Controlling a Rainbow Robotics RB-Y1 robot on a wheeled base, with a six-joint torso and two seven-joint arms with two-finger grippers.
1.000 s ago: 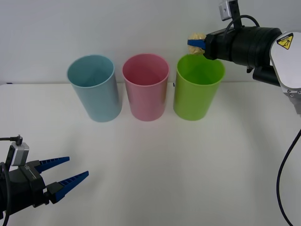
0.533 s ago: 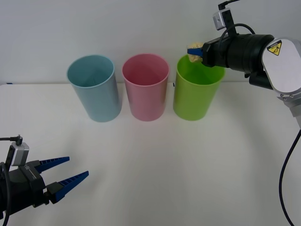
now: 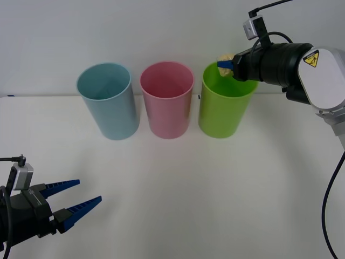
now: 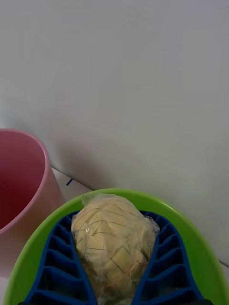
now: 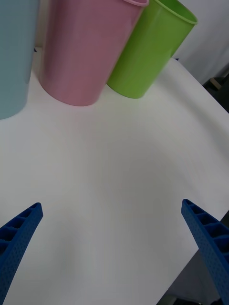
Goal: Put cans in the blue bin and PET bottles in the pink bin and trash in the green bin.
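From the front, the right hand grips the trash over the green bin's far rim, not yet dropped; it has edged slightly rightward since earlier. The right wrist view shows the wad clamped above the bin. The left hand idles open over the bench.

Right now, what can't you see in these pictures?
- Bottom of the green bin, front view: its own wall hides it; right wrist view: the trash and the right end effector cover it.
- Bottoms of the blue bin and pink bin: too deep to see.
- Blue bin, left wrist view: cut off by the edge.
- Underside of the trash: hidden between the fingers.
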